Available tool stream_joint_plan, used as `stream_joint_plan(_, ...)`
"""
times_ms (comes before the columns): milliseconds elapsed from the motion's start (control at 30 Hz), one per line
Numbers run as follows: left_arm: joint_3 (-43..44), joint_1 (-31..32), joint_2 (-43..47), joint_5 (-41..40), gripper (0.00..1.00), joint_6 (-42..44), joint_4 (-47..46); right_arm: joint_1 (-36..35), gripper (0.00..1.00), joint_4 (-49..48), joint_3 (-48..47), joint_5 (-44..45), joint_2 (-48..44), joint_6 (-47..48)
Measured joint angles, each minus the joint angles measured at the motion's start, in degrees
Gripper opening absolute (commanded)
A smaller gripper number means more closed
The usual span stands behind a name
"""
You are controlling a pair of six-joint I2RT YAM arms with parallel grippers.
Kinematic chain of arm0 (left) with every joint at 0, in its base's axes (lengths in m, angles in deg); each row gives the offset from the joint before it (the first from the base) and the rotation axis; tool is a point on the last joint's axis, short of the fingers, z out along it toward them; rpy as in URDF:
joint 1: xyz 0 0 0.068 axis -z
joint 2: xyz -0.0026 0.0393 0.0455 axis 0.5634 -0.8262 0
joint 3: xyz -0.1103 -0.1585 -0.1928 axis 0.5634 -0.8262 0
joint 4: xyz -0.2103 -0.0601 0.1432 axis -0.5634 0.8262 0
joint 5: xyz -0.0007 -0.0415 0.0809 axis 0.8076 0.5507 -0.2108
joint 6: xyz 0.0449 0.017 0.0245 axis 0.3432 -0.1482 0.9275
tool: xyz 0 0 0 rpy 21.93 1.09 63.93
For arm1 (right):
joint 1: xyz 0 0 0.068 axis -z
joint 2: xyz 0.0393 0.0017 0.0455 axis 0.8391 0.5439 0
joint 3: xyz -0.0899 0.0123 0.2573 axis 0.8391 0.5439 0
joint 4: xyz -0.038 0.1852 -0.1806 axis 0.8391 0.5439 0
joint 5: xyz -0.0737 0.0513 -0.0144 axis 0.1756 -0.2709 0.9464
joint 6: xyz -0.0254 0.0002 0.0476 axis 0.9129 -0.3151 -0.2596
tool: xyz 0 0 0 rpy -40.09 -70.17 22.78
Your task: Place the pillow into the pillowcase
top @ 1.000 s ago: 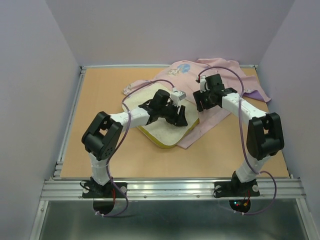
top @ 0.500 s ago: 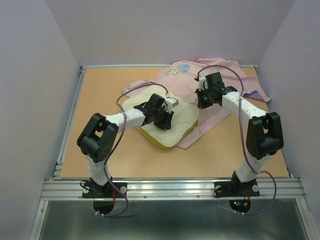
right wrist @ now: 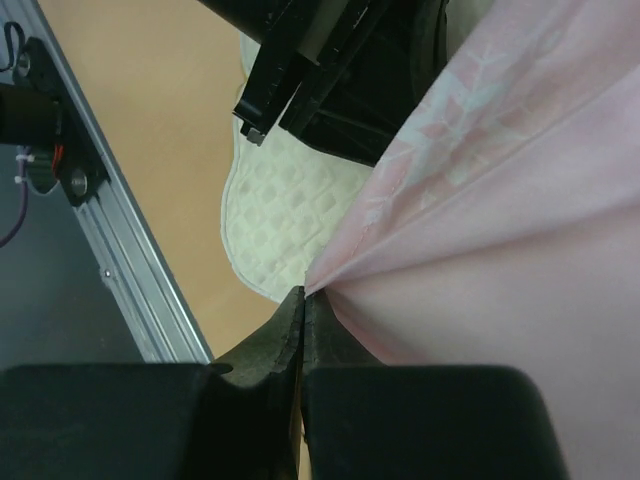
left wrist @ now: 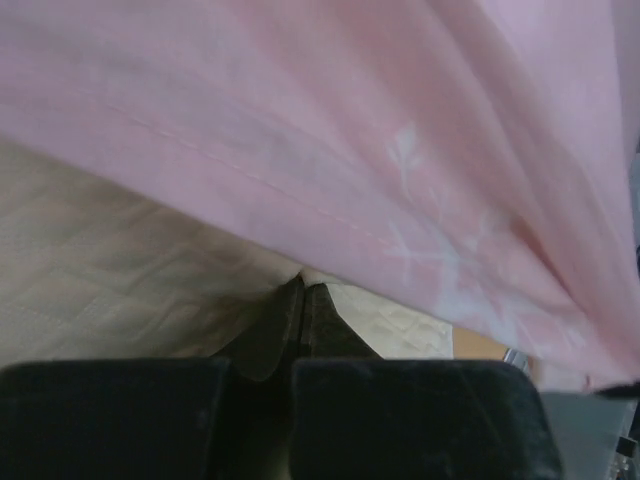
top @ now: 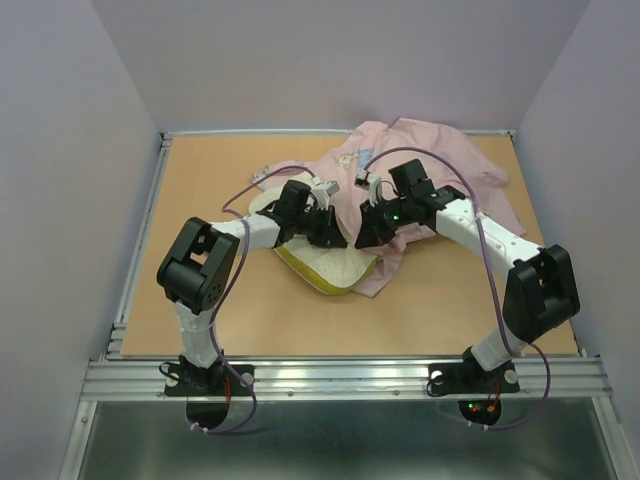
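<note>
1. The pillow [top: 325, 268] lay in the middle of the counter [top: 220, 190]. Its near-left part and yellow band were bare, and its far-right part was under the pillowcase [top: 440, 160].
2. The pillowcase was bunched, pink side up, across the far right of the counter, with its near edge draped onto the pillow.
3. The right claw [right wrist: 303, 300] was closed, pinching the pillowcase's edge. Folds of pink cloth fanned out from its tips, above a corner of the pillow.
4. The left claw [left wrist: 303, 298] was closed too, its tips meeting right at the pillowcase's stitched hem, over the pillow's quilted top. Whether any cloth sat between those tips could not be told.
5. From above, the two claws were close together over the pillow, the left one just left of the right.
6. In the right wrist view, the black left arm [right wrist: 330, 70] was just beyond the pinched edge, and the counter's metal rail [right wrist: 130, 270] ran along the left.
</note>
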Motion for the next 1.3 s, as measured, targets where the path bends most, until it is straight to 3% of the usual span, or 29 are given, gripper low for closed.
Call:
stream_joint_plan(267, -4.63, -0.13, 1.29, 0.96, 0.00, -3.65, -5.51, 2.16, 0.01, 1.66, 0.66, -3.04, 0.09, 0.07)
stream_joint_plan(367, -5.40, -0.13, 1.99, 0.96, 0.00, -4.48, -6.40, 2.58, 0.20, 1.68, 4.07, -2.69, 0.11, 0.70)
stream_joint_plan(433, -5.55, -0.13, 2.10, 0.96, 0.00, -4.46, -6.58, 2.58, 0.49, 3.65, 5.27, -2.05, 0.48, 1.44)
stream_joint_plan(500, -5.55, -0.11, 2.34, 0.94, 0.08, -3.67, -6.01, 2.62, 0.71, 6.08, 5.01, -1.22, 0.70, 2.99)
stream_joint_plan(567, -5.55, -0.04, 3.17, 0.50, 0.22, -1.60, -4.37, 3.26, 0.80, 9.29, 2.49, -0.50, 0.76, 3.85)
stream_joint_plan(667, -5.84, 0.09, 6.08, -0.72, 0.45, 2.84, -0.81, 4.94, 0.81, 11.74, -5.31, 2.23, 0.87, 4.90)
stream_joint_plan(800, -8.68, 0.09, 14.97, -2.93, 0.58, 8.83, 3.04, 6.62, 0.80, 10.10, -17.11, 8.09, 1.68, 5.29)
stream_joint_plan(1000, -9.55, -0.09, 24.70, -7.76, 0.61, 13.94, 6.99, 6.32, 0.75, 6.43, -27.21, 17.31, 11.28, 4.33)
stream_joint_plan(1300, -9.07, -5.88, 19.89, -17.20, 0.61, 16.65, 11.76, 4.35, 0.71, 4.46, -35.23, 25.64, 29.18, 1.75)
